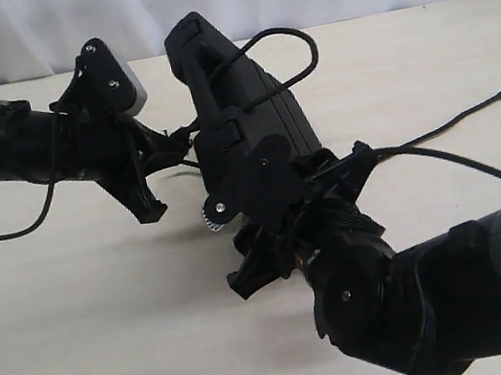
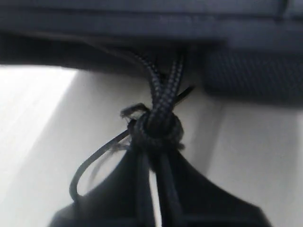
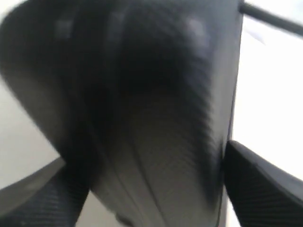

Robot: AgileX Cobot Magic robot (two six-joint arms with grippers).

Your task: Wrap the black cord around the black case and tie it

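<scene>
Left tool [image 1: 180,144] is pinched tight on the black cord [image 2: 163,101], right at its knot [image 2: 156,128], just beside the black case [image 1: 252,114]. The case stands tilted over the middle of the bench [image 1: 109,319], lid shut, contents hidden. The cord loops over its top, and a loose tail lies on the bench. Right tool [image 3: 147,161] straddles the case's lower end, jaws wide. Whether they're gripping it, I can't tell.
</scene>
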